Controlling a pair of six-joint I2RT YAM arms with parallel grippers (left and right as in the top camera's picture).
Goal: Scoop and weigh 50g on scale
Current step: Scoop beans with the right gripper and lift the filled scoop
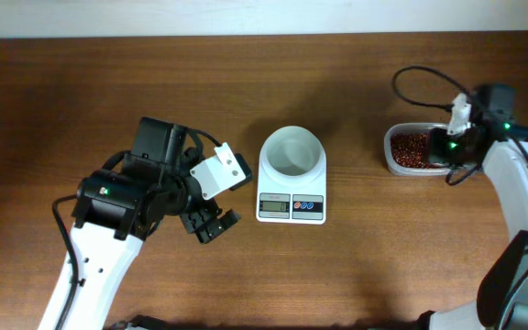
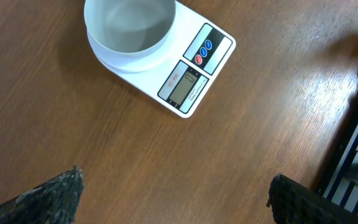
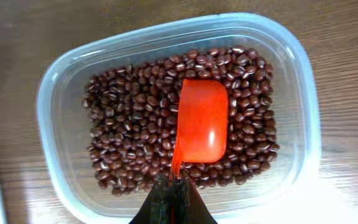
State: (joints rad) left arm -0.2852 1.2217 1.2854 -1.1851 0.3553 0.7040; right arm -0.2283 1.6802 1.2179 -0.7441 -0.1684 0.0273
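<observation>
Bare tabletop (image 1: pixel 356 211) lies open between the scale (image 1: pixel 291 174) and the tub (image 1: pixel 401 158) at its 3 o'clock. The left tool (image 1: pixel 207 223), jaws wide, hangs clear at the scale's 8 o'clock. The scoop (image 3: pixel 201 121), pinched by the right tool (image 3: pixel 174 191), fills the tub's middle.

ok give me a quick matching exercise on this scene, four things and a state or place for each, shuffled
Things:
1. bowl on the scale
2. scoop
3. left tool
4. tub

States:
a. open, over the table
b. holds red beans
c. empty
d. gripped by the shut right tool

Pairs: 1-c, 2-d, 3-a, 4-b
</observation>
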